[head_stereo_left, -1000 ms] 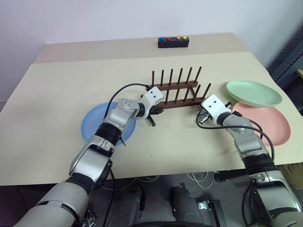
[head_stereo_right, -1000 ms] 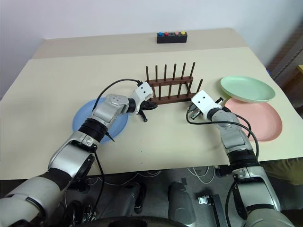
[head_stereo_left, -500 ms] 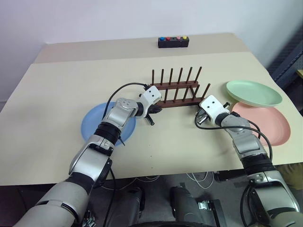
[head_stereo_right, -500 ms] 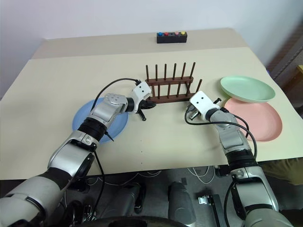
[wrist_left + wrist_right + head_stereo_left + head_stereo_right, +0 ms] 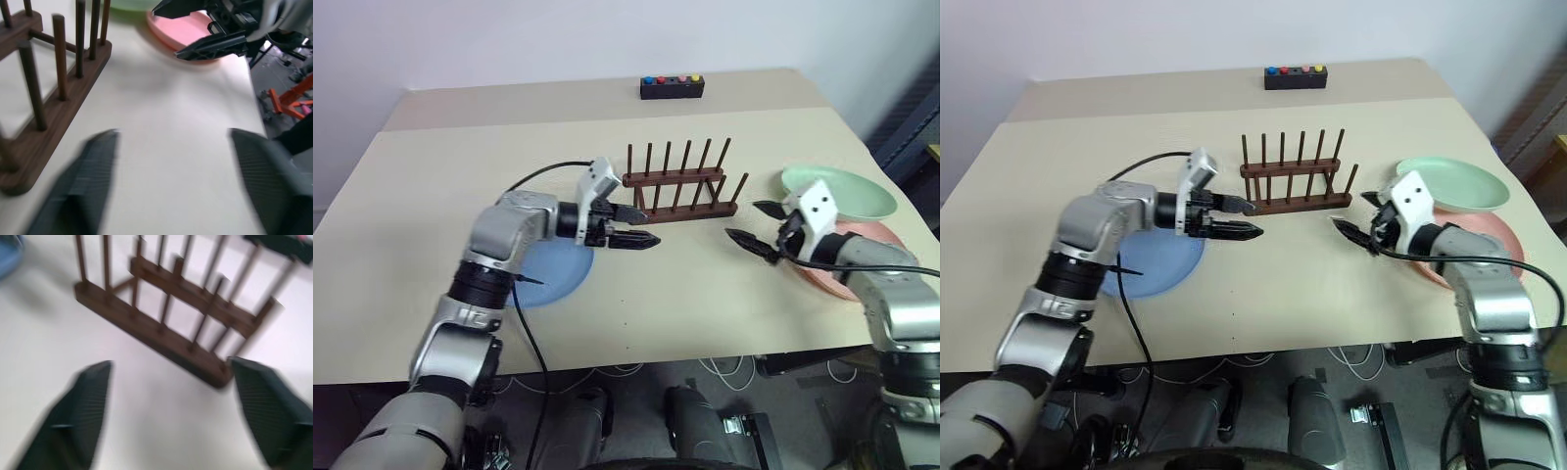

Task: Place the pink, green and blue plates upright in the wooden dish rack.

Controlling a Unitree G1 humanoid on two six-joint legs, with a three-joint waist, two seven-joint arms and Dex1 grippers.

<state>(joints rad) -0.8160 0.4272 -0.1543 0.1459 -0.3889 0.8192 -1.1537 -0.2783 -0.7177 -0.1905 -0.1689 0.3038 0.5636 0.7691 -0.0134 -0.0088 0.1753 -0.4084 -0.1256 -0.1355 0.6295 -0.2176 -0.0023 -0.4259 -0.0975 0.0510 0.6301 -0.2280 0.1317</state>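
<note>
Left to right across the bench (image 5: 431, 176): the blue plate (image 5: 543, 274) lies flat, partly under the left forearm. The left end effector (image 5: 631, 225) hangs above the bench with its fingers spread wide and nothing between them, pointing toward the robot's right. Just beyond its tips stands the wooden dish rack (image 5: 680, 186), empty, its two peg rows running left to right. The right end effector (image 5: 754, 227), likewise spread wide and empty, points toward the rack. Behind it the green plate (image 5: 847, 191) overlaps the far rim of the pink plate (image 5: 876, 264). Judged by reach, the blue plate lies back and below the left end effector; the pink and green plates lie nearest the right arm.
</note>
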